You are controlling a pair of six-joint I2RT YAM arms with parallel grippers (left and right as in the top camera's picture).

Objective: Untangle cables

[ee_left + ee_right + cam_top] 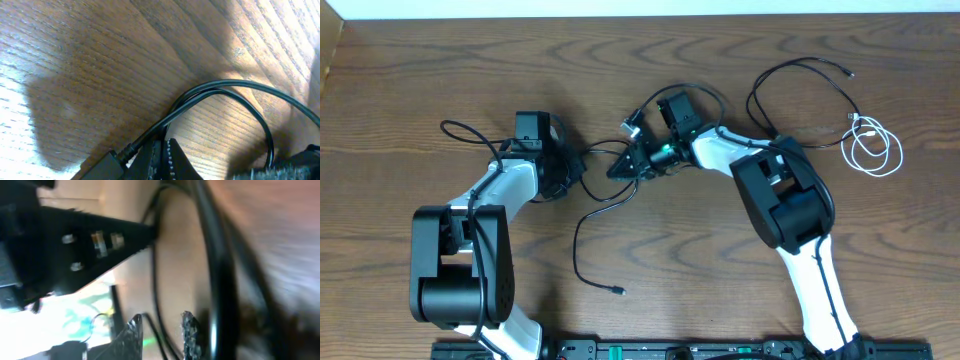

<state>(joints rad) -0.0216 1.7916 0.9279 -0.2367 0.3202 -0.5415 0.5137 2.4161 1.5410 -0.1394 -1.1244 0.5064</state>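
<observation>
Wood table [410,70], tangled black cable [576,245] mid-table with both grippers at it.
Left gripper [162,156]: fingers together, the cable touching the tips, can't tell if it's pinched. Right gripper [161,330]: fingers apart, the tangled black cable running through the gap, not clamped. Its tail trails toward the near edge. Second black cable [800,85] and coiled white cable [873,148] lie near the far right corner, just beside each other.

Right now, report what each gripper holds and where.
Left gripper, shut, seems to pinch a black cable beside its plug. Right gripper holds nothing; its jaws stand apart around a thin cable.
</observation>
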